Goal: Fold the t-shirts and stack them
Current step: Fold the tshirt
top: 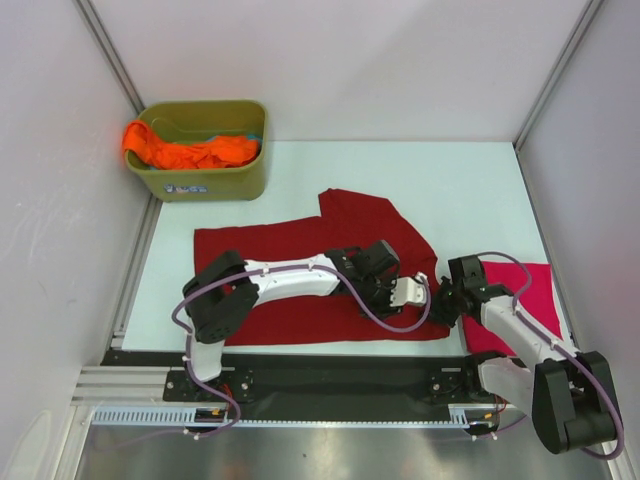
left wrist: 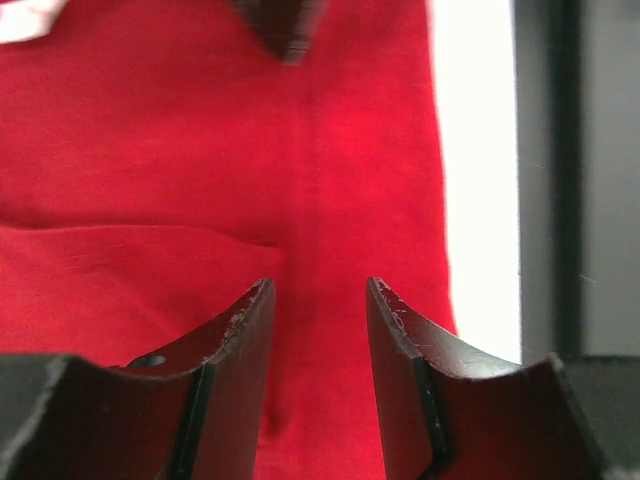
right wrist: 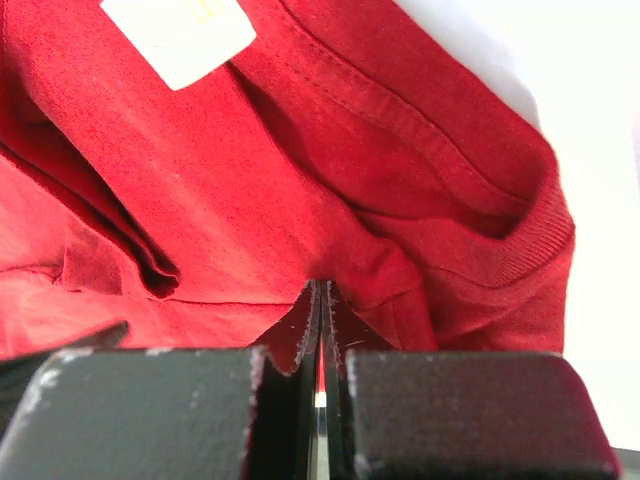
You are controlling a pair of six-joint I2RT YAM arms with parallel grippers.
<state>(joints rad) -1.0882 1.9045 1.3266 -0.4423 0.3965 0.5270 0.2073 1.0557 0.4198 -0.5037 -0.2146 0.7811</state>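
The dark red t-shirt (top: pixel 290 250) lies spread on the white table, with its collar end at the right. My left gripper (top: pixel 408 292) hovers low over the shirt's right part with its jaws open and empty; in the left wrist view (left wrist: pixel 320 300) red cloth (left wrist: pixel 150 150) shows between them. My right gripper (top: pixel 440 300) is shut on a pinch of the red shirt (right wrist: pixel 250 180) near the collar, seen in the right wrist view (right wrist: pixel 322 292). The magenta-pink t-shirt (top: pixel 535 295) lies at the right under my right arm. The orange t-shirt (top: pixel 190 150) sits bunched in the tub.
The olive-green tub (top: pixel 205 185) stands at the back left corner. White walls close in on three sides. A white label (right wrist: pixel 178 35) shows inside the red shirt's collar. Bare white table (left wrist: pixel 480 200) lies just past the shirt's edge.
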